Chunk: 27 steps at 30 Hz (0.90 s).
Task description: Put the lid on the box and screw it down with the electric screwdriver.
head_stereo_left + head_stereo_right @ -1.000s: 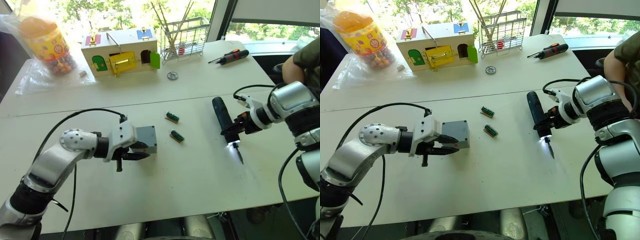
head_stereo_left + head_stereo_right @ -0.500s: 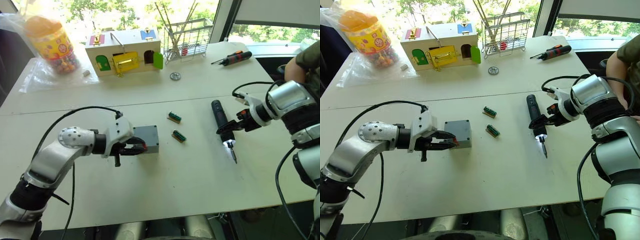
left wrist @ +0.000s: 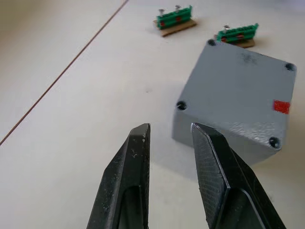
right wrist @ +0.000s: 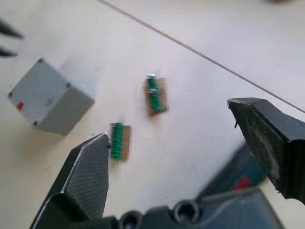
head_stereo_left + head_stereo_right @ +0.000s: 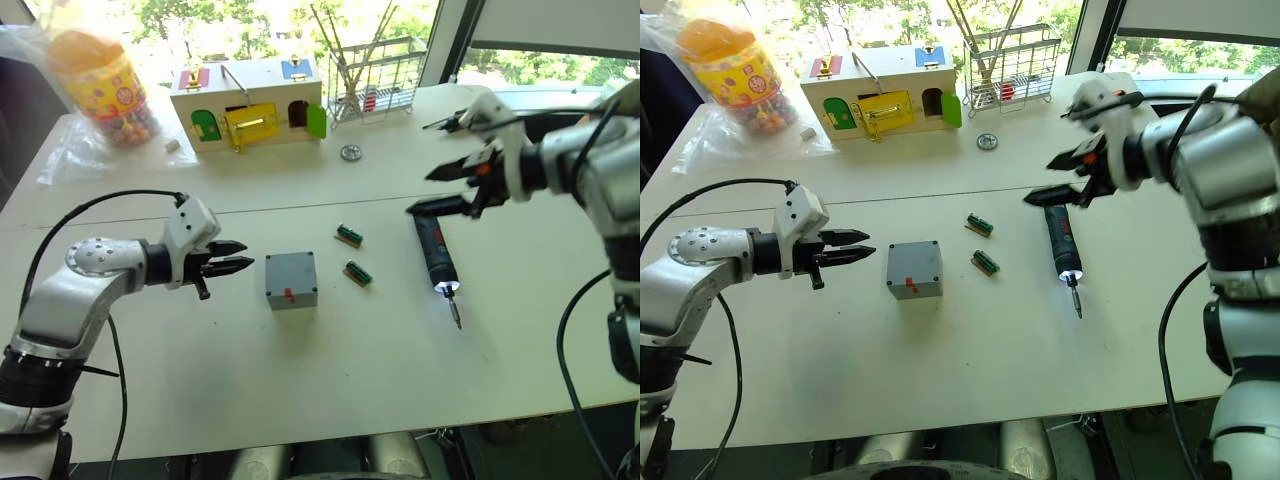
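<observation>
The grey box (image 5: 291, 279) stands closed on the table's middle. Its flat top face, the lid (image 3: 240, 76), has a screw hole in each corner and a small red mark near one edge. My left gripper (image 5: 240, 262) hovers a short way to the box's left, pointing at it, open with a narrow gap and nothing between its fingers (image 3: 136, 152). The black electric screwdriver (image 5: 435, 255) lies flat on the table to the right, its lit tip and bit pointing toward the front edge. My right gripper (image 5: 425, 192) is open wide above the tool's rear end, holding nothing.
Two small green terminal blocks (image 5: 347, 234) (image 5: 356, 272) lie between box and screwdriver. At the back stand a wooden latch box (image 5: 245, 103), a wire rack (image 5: 372, 75), a metal disc (image 5: 348, 152) and a sweets jar (image 5: 100, 85).
My left gripper drew back to the left. My right gripper released the electric screwdriver, which now lies on the table, then rose and opened wide.
</observation>
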Motion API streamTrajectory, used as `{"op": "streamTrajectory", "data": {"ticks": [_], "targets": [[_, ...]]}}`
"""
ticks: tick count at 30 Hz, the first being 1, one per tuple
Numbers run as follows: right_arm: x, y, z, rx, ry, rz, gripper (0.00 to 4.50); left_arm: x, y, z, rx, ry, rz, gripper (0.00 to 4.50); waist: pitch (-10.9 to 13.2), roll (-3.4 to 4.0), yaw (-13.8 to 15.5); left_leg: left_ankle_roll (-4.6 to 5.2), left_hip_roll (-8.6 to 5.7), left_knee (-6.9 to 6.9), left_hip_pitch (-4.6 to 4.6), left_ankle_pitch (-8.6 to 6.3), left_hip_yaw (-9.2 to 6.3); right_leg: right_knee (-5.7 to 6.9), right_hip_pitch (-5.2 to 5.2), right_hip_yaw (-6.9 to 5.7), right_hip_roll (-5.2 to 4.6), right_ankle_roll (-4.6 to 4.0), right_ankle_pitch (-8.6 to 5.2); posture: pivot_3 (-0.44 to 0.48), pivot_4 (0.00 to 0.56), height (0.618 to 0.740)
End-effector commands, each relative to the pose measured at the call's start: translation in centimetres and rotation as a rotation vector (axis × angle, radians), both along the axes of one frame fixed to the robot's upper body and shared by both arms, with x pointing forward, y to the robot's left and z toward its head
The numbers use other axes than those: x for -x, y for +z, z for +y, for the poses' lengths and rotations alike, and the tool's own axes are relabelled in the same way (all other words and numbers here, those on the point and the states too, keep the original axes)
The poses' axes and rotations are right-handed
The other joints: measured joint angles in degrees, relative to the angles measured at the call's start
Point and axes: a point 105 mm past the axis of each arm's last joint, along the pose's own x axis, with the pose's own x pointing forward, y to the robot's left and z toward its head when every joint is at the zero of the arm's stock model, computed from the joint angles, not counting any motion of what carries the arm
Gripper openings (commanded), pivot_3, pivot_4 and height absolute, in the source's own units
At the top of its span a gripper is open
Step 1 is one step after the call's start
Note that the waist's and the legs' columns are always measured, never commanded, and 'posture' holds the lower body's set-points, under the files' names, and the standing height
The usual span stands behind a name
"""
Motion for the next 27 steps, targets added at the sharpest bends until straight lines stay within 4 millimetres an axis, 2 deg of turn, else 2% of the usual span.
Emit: {"op": "streamTrajectory", "data": {"ticks": [1, 4, 6, 8, 13, 18, 23, 27], "targets": [[5.8, -3.9, 5.3, -0.074, 0.244, -0.005, 4.48, -0.1, -0.7, 0.9, 0.017, 0.086, 0.004, 1.36, 0.1, -0.03, 0.3, 0.00, -0.01, 0.02, 0.01, 0.00, -0.04, 0.00, 0.05, 0.00, 0.01, 0.00, 0.00, 0.000, 0.150, 0.740], [7.4, -5.2, 6.5, -0.132, 0.246, 0.027, 4.48, 0.7, -1.6, 0.7, 0.012, 0.076, 0.050, 1.36, 0.2, 0.15, 0.3, -0.03, -0.15, 0.24, -0.17, 0.04, 0.03, 0.21, -0.15, 0.13, -0.09, 0.04, 0.03, 0.000, 0.150, 0.740], [7.2, -6.7, 7.5, -0.138, 0.199, 0.013, 4.48, 1.0, -2.5, 0.0, 0.020, 0.078, 0.076, 1.36, 0.1, -0.06, 0.3, -0.04, -0.16, 0.24, -0.06, 0.06, 0.01, 0.16, -0.04, 0.13, -0.07, 0.09, 0.12, 0.000, 0.150, 0.740], [6.7, -7.0, 8.2, -0.172, 0.157, 0.000, 4.48, 1.0, -2.8, -0.6, 0.024, 0.076, 0.080, 1.36, 0.0, -0.14, 0.7, -0.04, -0.08, 0.09, 0.25, 0.04, -0.06, 0.01, 0.16, 0.07, 0.00, 0.09, 0.12, 0.000, 0.150, 0.740], [6.2, -7.4, 9.4, -0.199, 0.109, 0.007, 4.48, 0.9, -3.5, -1.0, 0.001, 0.052, 0.094, 1.36, 0.0, -0.12, 0.8, -0.07, -0.08, 0.07, 0.10, 0.06, -0.06, 0.03, 0.08, 0.07, 0.01, 0.09, 0.12, 0.000, 0.150, 0.740], [5.8, -9.5, 9.6, -0.141, 0.042, 0.073, 4.48, -0.3, -4.3, -2.4, -0.022, 0.028, 0.074, 1.36, 0.0, -0.12, 0.9, -0.09, -0.08, 0.09, 0.11, 0.08, -0.06, 0.04, 0.12, 0.06, 0.03, 0.09, 0.12, 0.000, 0.150, 0.740], [6.1, -9.3, 11.8, -0.218, 0.042, 0.135, 4.48, -1.2, -4.3, -3.9, 0.004, -0.006, 0.054, 1.36, 0.0, -0.12, 0.5, -0.10, -0.07, 0.08, 0.11, 0.08, -0.07, 0.06, 0.10, 0.06, 0.04, 0.09, 0.12, 0.000, 0.150, 0.740], [6.8, -9.1, 13.4, -0.258, 0.047, 0.201, 4.48, -2.6, -4.6, -3.8, -0.041, 0.023, 0.011, 1.36, 0.0, -0.12, 0.0, -0.11, -0.06, 0.07, 0.11, 0.09, -0.09, 0.07, 0.09, 0.04, 0.06, 0.09, 0.12, 0.000, 0.150, 0.740]]}}
